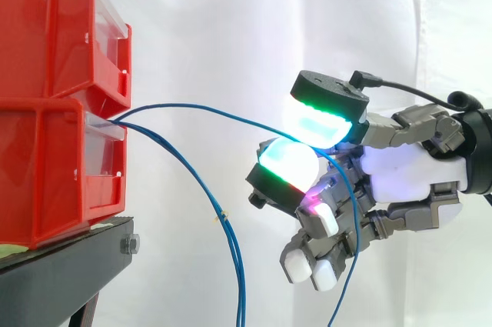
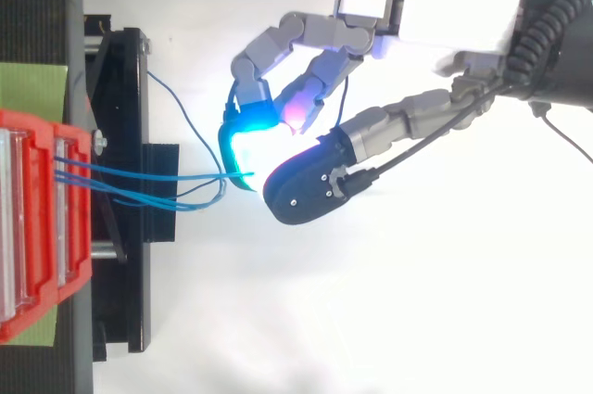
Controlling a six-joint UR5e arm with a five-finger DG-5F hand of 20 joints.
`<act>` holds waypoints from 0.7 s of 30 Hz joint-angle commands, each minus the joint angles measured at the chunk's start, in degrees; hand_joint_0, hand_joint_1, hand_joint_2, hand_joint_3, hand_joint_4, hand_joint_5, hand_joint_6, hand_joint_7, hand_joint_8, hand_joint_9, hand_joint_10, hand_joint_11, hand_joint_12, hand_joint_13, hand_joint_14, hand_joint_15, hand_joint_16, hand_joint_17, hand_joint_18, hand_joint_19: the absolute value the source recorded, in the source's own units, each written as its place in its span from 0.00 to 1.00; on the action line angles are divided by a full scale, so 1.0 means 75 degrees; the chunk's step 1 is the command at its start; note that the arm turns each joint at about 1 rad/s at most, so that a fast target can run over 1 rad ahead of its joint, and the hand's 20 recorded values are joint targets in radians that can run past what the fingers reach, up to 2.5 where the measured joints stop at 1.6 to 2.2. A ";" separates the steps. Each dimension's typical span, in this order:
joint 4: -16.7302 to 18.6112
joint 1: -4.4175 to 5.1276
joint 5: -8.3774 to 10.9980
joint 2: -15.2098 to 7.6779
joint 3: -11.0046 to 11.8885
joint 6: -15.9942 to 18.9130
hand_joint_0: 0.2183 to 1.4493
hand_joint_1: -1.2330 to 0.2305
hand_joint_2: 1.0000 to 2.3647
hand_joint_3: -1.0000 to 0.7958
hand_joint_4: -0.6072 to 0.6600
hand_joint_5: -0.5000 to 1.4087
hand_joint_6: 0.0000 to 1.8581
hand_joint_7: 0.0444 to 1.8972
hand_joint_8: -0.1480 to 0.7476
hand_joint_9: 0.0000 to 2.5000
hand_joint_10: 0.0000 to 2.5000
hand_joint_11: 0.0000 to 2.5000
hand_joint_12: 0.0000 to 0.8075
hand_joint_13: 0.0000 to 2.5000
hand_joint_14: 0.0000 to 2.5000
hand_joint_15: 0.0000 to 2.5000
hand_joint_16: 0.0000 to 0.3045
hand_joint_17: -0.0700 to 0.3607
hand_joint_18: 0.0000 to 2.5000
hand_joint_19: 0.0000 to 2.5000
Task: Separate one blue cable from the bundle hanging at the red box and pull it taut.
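Note:
Several thin blue cables leave the gap between two stacked red bins (image 1: 46, 165) at the left. Most of the bundle (image 1: 231, 250) droops down below the bins. One blue cable (image 1: 207, 110) arcs away to the right in a slack curve and reaches my hand (image 1: 407, 173). It passes between two glowing green-cyan fingertips (image 1: 315, 123) that close on it, then hangs down through the curled fingers. In the top view the cable (image 2: 167, 174) ends between the cyan pad and the dark thumb tip of the hand (image 2: 435, 14).
The red bins (image 2: 28, 227) sit on a black stand (image 1: 69, 258) whose edge juts toward the hand. A white curtain hangs behind. Open room lies between the stand and the hand.

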 commanded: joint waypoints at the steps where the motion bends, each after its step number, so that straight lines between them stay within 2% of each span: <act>1: 0.0003 0.0006 0.0000 0.0000 0.0006 -0.0003 0.45 0.32 0.01 0.32 0.30 0.16 0.52 0.68 0.41 0.43 0.01 0.32 0.38 0.31 0.01 0.19 0.13 0.37 0.25 0.24; 21: 0.0062 0.0018 -0.0023 0.0000 -0.0005 -0.0050 0.47 0.33 0.01 0.33 0.30 0.16 0.52 0.68 0.41 0.43 0.01 0.32 0.38 0.31 0.01 0.19 0.13 0.37 0.25 0.25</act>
